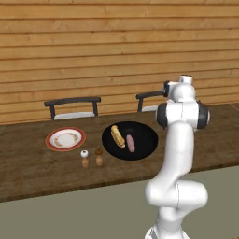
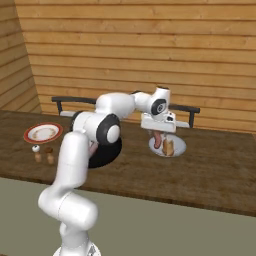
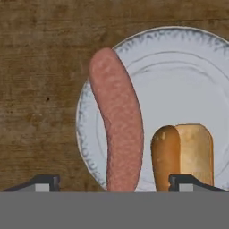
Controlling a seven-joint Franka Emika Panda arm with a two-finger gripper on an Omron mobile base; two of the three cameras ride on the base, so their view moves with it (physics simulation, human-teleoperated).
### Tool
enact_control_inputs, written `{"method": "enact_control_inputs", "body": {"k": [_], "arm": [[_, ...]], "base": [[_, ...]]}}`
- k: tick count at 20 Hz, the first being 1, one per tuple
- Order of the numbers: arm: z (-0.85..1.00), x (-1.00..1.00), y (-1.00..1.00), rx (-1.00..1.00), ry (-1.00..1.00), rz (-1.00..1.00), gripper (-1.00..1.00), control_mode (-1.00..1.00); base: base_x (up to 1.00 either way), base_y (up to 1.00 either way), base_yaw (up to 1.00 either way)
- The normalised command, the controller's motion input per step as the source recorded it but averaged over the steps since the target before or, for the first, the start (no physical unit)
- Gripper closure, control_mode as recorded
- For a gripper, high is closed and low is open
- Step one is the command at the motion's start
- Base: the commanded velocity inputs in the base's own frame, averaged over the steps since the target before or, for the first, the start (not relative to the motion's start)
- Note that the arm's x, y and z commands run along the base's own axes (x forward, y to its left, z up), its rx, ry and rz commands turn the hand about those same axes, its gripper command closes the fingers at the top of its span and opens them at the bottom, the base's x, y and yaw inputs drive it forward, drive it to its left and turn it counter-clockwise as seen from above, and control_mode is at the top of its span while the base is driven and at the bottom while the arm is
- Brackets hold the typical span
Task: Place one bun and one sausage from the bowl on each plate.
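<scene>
I have the gripper (image 3: pixel 114 183) spread wide above the grey-white plate (image 3: pixel 188 62), where a sausage (image 3: pixel 117 120) and bun (image 3: pixel 188 152) lie, so next I fetch from the bowl (image 1: pixel 144 140) (one pair remains) for the red-rimmed plate (image 1: pixel 51 140).

My work surface is a long dark wooden table (image 1: pixel 28 168). On it sit the red-rimmed plate (image 1: pixel 66 138), the black bowl (image 1: pixel 130 140) at its 3 o'clock, two small shakers (image 1: pixel 91 158) at 5 o'clock, and a pale plate (image 2: pixel 178 146).
</scene>
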Motion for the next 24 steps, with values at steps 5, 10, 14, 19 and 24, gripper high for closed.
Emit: {"method": "enact_control_inputs", "body": {"k": [5, 10, 14, 19, 24], "arm": [[0.67, -0.04, 0.46, 0.00, -0.13, 0.00, -1.00, -1.00], [0.33, -0.75, 0.54, -0.03, -0.06, 0.00, -1.00, -1.00], [0.08, -0.85, 0.76, 0.00, -0.01, 0.00, -1.00, -1.00], [0.24, -0.53, 0.76, 0.00, 0.00, 0.00, -1.00, -1.00], [0.13, -0.44, 0.75, 0.02, 0.00, 0.00, -1.00, -1.00]], "base": [[0.00, 0.00, 0.00], [0.00, 0.00, 0.00], [0.00, 0.00, 0.00], [0.00, 0.00, 0.00], [0.00, 0.00, 0.00]]}}
